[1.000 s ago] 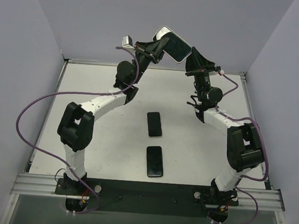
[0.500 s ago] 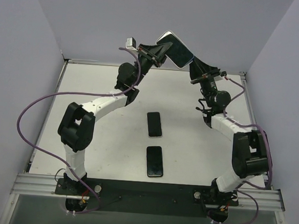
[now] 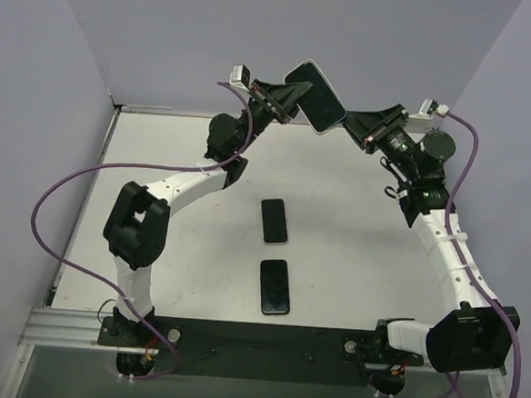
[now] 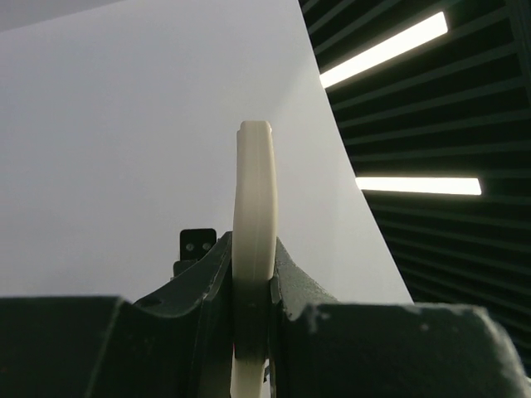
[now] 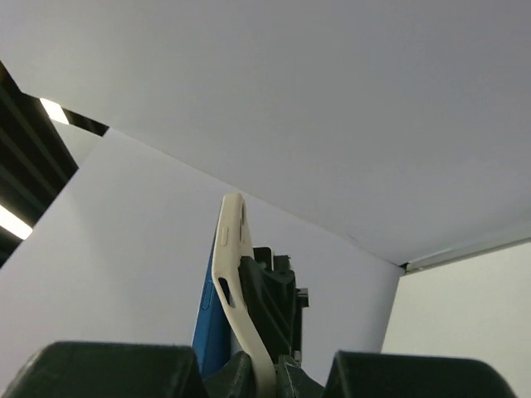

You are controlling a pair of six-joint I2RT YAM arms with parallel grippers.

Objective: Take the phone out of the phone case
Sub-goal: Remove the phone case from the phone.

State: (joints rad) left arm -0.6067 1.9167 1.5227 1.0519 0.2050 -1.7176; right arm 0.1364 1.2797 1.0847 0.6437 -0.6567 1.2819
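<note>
Both arms are reaching high at upper centre. The left gripper [image 3: 289, 95] and right gripper [image 3: 351, 126] are pinching opposite edges of the white phone case [image 4: 253, 249], the phone [image 3: 314, 98] partly out of it.

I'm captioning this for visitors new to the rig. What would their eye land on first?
The partly cased phone, held in the air at the back of the workspace, is clamped at one end by the left gripper and at the other by the right gripper. Below, on the table, lie the far dark phone at the middle and the near dark phone just in front of it, towards the arm bases.
</note>
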